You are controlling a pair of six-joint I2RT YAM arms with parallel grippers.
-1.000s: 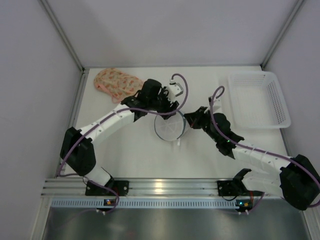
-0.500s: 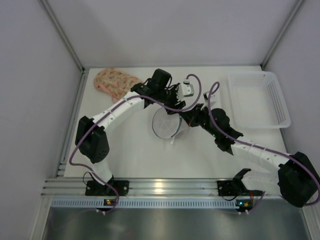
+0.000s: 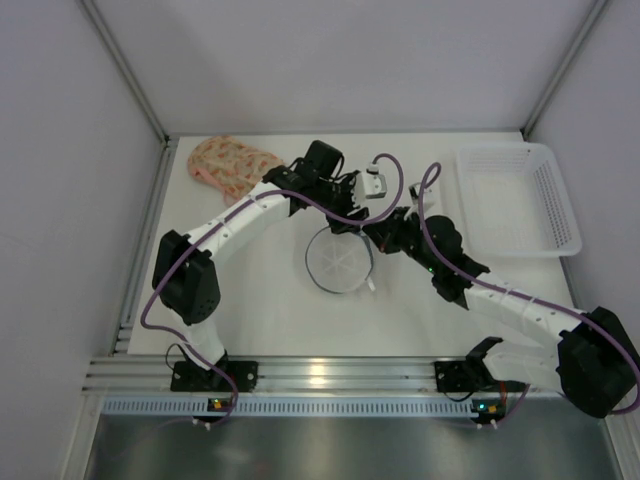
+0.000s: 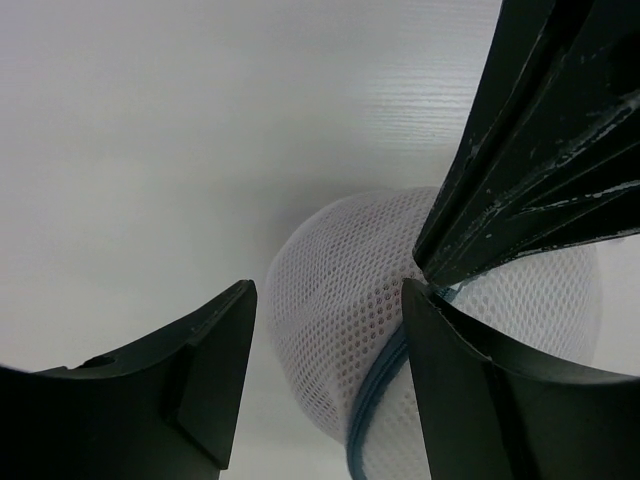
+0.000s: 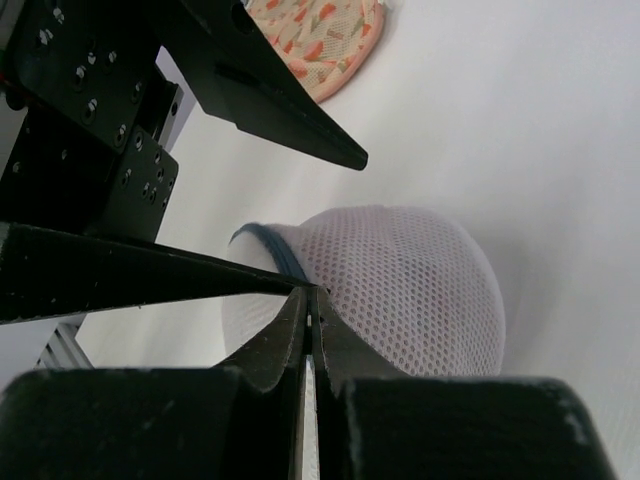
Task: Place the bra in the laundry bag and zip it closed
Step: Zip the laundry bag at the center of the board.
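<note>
The white mesh laundry bag (image 3: 340, 260) with a blue zipper (image 4: 375, 395) lies round at the table's middle. The pink patterned bra (image 3: 232, 165) lies at the far left, outside the bag; it also shows in the right wrist view (image 5: 320, 40). My left gripper (image 3: 347, 213) is open at the bag's far edge, and its jaws straddle the mesh (image 4: 330, 260) without pinching it. My right gripper (image 3: 372, 233) is shut on the bag's rim next to the zipper (image 5: 275, 250). Its tips (image 5: 312, 292) meet one of the left fingers (image 5: 150, 270).
A white plastic basket (image 3: 565, 215) stands at the far right. Both arms cross over the table's middle, their wrists close together. Grey walls close in the table at the left, back and right.
My left arm swung right, over the bag's far edge, and its jaws now stand open. The bag tilted, then settled flatter and a little nearer. My right gripper kept its pinch.
</note>
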